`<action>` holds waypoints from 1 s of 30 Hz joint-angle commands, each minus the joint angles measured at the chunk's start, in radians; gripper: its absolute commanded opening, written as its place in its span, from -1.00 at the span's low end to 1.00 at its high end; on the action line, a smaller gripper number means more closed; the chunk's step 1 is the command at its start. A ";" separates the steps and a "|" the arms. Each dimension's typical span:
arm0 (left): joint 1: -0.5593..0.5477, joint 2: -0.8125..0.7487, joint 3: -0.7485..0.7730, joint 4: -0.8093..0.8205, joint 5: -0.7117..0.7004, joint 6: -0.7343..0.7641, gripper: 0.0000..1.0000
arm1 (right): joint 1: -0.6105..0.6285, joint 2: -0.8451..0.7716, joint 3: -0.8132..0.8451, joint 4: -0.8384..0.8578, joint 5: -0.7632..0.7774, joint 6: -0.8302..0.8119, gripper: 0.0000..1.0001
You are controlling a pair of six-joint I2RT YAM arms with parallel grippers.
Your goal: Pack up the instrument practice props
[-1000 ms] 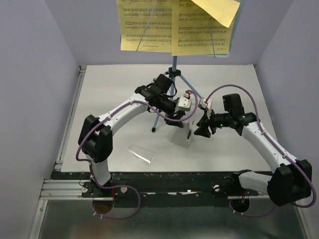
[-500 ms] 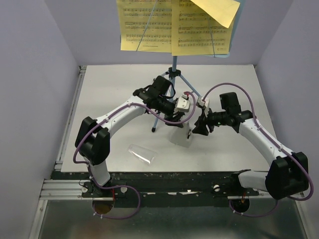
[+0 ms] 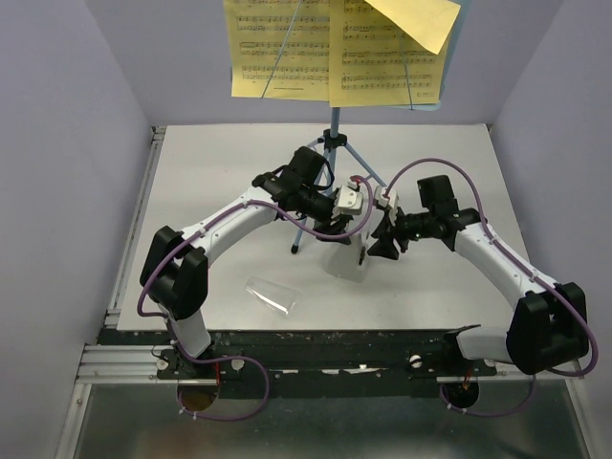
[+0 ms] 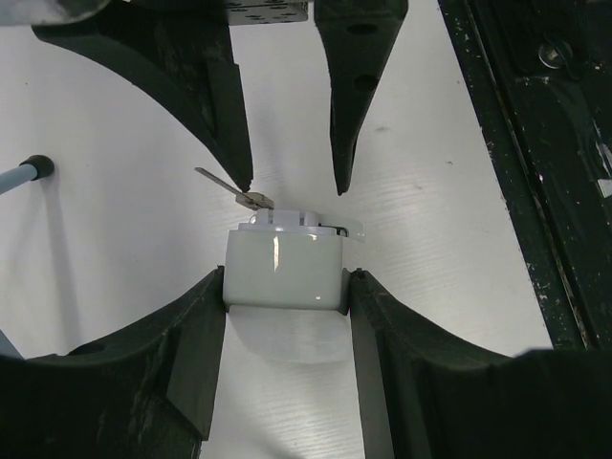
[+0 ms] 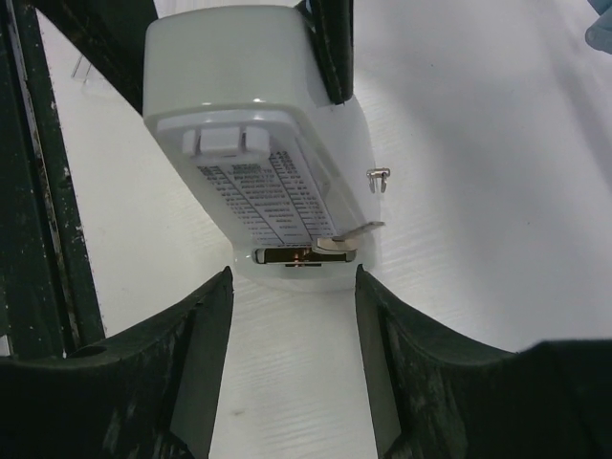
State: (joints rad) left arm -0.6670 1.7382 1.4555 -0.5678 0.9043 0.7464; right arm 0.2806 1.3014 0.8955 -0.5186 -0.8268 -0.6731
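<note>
Your left gripper (image 4: pixel 285 279) is clamping the white metronome (image 5: pixel 253 124) by its sides, just in front of the music stand (image 3: pixel 334 124) legs. Your right gripper (image 5: pixel 293 273), jaws wide and empty, is edging closer than a second ago, probably setting up a two-handed packing step.

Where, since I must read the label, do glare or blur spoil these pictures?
Left wrist: glare streak on the white box, edges sharp. Right wrist: label print too soft to read. Top: even light, pages crisp.
</note>
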 commanded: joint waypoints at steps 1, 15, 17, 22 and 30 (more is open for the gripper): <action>0.010 -0.006 -0.029 0.026 -0.074 -0.002 -1.00 | 0.006 0.024 0.046 0.031 -0.011 0.047 0.19; 0.006 -0.003 -0.023 0.040 -0.071 -0.012 -1.00 | 0.009 0.052 0.069 0.062 0.005 0.113 -0.12; 0.006 -0.005 -0.023 0.040 -0.068 -0.012 -1.00 | 0.009 0.055 0.071 0.063 0.000 0.115 -0.21; 0.007 0.000 -0.015 0.039 -0.068 -0.010 -1.00 | 0.015 0.065 0.077 0.063 0.000 0.113 -0.34; 0.007 0.014 0.000 0.029 -0.059 0.008 -1.00 | 0.022 0.093 0.106 0.063 0.002 0.095 -0.72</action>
State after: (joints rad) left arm -0.6670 1.7370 1.4490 -0.5377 0.8944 0.7139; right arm 0.2897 1.3769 0.9627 -0.4675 -0.8246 -0.5678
